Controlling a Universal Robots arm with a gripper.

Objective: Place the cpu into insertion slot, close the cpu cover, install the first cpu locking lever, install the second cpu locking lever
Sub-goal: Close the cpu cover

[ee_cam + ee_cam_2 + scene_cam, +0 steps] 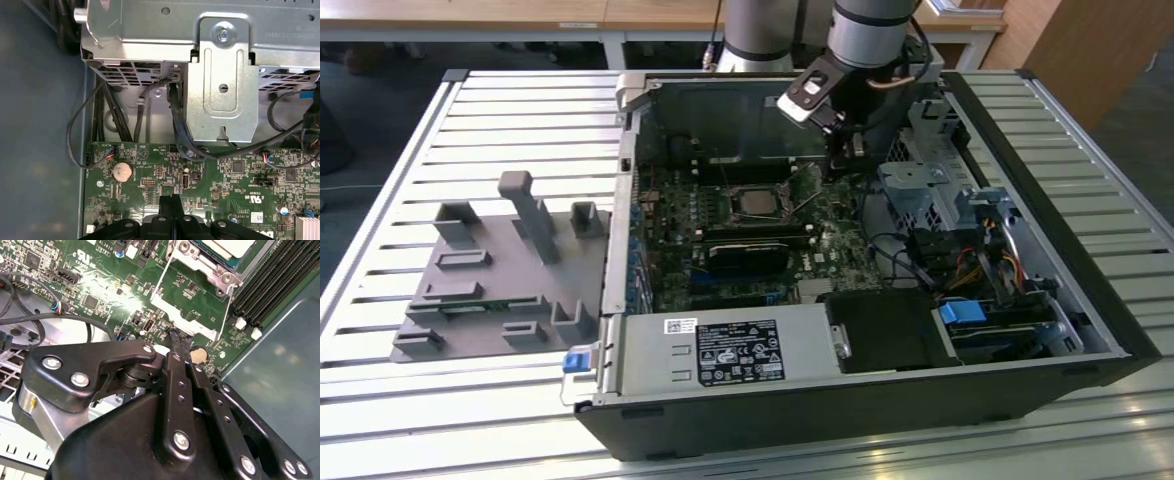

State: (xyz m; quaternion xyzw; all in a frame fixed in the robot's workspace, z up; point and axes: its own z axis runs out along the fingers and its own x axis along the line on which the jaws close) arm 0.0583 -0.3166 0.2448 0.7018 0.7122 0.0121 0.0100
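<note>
Your cpu (pixel 755 201) is sitting in the insertion slot (pixel 730 204) on the green board (pixel 847 245), and your gripper (pixel 843 162) is hovering just to the exterior view's right of it, fingers (pixel 175 340) pinching shut on nothing.

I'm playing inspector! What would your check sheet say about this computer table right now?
Surface: slatted metal table carrying an open computer case.
Job's things: cpu sits in the insertion slot, silver top up; cpu cover looks swung open, off the chip.
Clutter: grey fixture on the table, at the exterior view's left of the case.
Grippers: gripper shut, tips at the cover's edge; it pinches nothing.
Cables: black cables loop beside the green board; coloured wires in the case.
Surroundings: wooden desks behind the table.
</note>
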